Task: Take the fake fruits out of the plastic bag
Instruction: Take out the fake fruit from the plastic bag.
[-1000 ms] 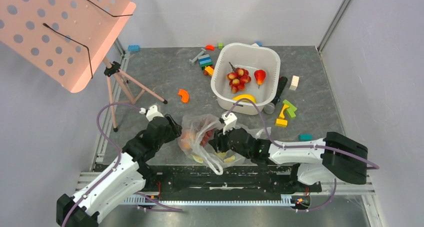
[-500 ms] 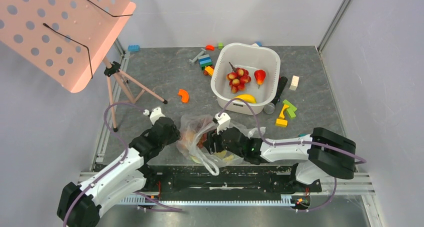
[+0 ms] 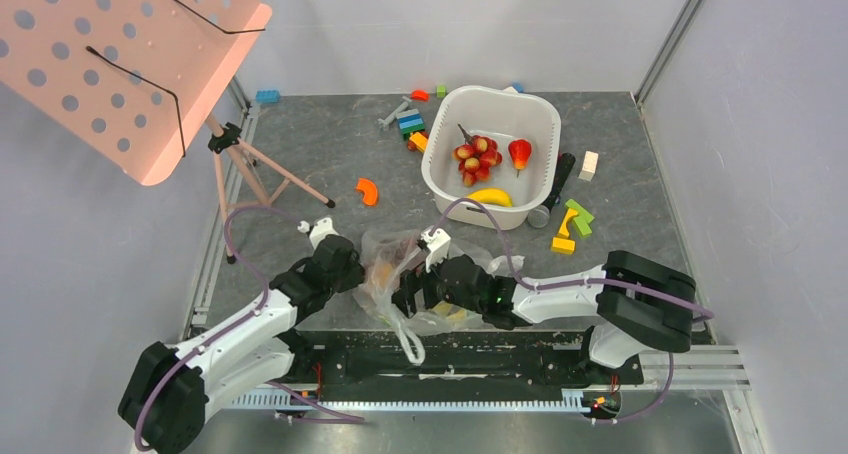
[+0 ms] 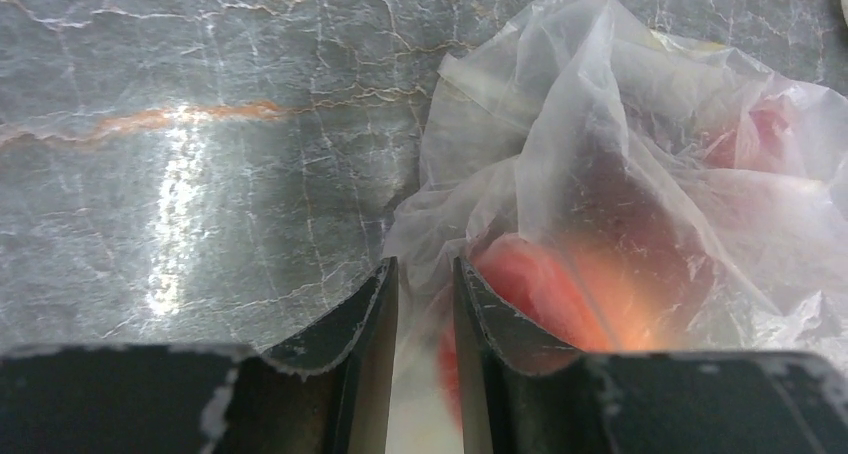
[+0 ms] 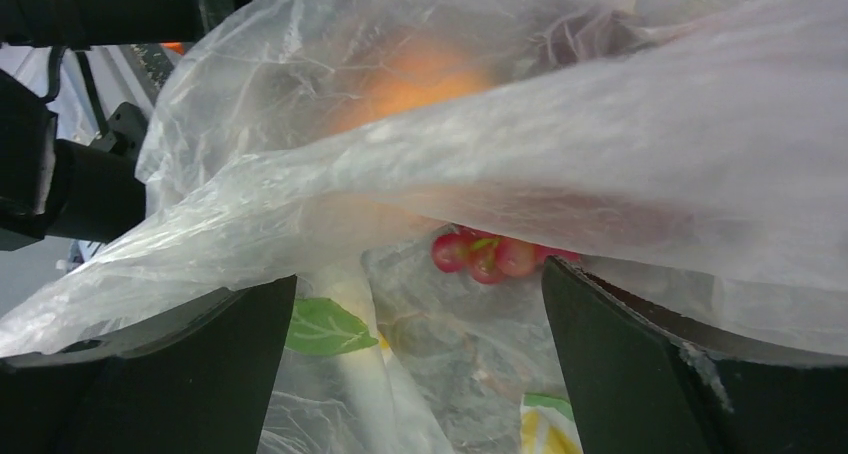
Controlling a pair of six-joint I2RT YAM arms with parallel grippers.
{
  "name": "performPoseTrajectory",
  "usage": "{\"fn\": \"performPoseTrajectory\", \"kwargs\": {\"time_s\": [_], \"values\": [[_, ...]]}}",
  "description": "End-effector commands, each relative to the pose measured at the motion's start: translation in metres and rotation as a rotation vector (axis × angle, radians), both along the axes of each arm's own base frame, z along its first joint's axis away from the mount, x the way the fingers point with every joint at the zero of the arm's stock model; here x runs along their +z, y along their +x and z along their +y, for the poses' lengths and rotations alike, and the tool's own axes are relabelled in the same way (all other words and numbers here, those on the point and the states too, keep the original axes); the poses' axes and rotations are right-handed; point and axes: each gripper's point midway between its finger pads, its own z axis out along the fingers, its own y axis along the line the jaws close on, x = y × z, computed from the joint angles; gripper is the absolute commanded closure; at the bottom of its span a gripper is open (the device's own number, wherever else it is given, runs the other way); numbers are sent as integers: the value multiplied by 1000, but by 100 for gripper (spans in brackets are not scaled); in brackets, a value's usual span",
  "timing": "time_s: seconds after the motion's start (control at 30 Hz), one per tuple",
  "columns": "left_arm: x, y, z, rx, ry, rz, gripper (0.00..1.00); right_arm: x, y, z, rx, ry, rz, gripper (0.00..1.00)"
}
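The plastic bag (image 3: 372, 286) lies crumpled on the table (image 3: 300, 134), just on my side of the white basin (image 3: 432, 164) and a little to its left. My left pincer (image 4: 425, 284) is narrow and is closing on a fold of the bag's thin film on the side away from the basin. My right pincer (image 5: 420, 284) is spread wide on the side nearer the basin, and both of its fingers (image 5: 190, 374) are bare, in front of the film at the bag's opening. Through the film I see an orange peach (image 5: 420, 74) and a small cluster of red grapes (image 5: 485, 254), both inside the bag. A grape bunch (image 3: 477, 159), a red fruit (image 3: 519, 152) and a yellow banana (image 3: 490, 196) lie in the basin. Coloured blocks (image 3: 572, 219) are scattered just beside the basin's right and far-left walls
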Motion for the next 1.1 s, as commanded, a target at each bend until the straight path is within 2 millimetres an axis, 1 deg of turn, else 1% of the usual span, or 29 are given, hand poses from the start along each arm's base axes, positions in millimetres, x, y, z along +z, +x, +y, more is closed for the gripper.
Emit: {"fn": "performPoseTrajectory", "kwargs": {"time_s": [0.0, 0.13, 0.27, 0.57, 0.63, 0.67, 0.77, 0.97, 1.07], "values": [[2, 7, -14, -77, -29, -32, 68, 29, -4, 25, 58, 123, -18, 3], [-1, 6, -24, -127, -53, -24, 71, 30, -6, 30, 77, 134, -11, 2], [-2, 4, -36, -189, -98, -32, 74, 25, -3, 32, 63, 120, -7, 2], [5, -1, -59, -323, -177, -68, 76, 6, 14, 30, -11, 35, -19, 2], [4, -6, -64, -355, -196, -57, 77, 2, 16, 31, -15, 20, -26, 2], [7, -4, -69, -372, -214, -76, 77, 1, 17, 32, -16, 15, -30, 2], [8, -7, -76, -418, -238, -74, 79, -1, 21, 34, -21, 3, -42, 2], [11, -12, -87, -477, -284, -85, 81, -3, 28, 35, -25, -13, -72, 2], [12, -13, -88, -489, -289, -84, 82, -5, 32, 34, -32, -27, -88, 2]]}}
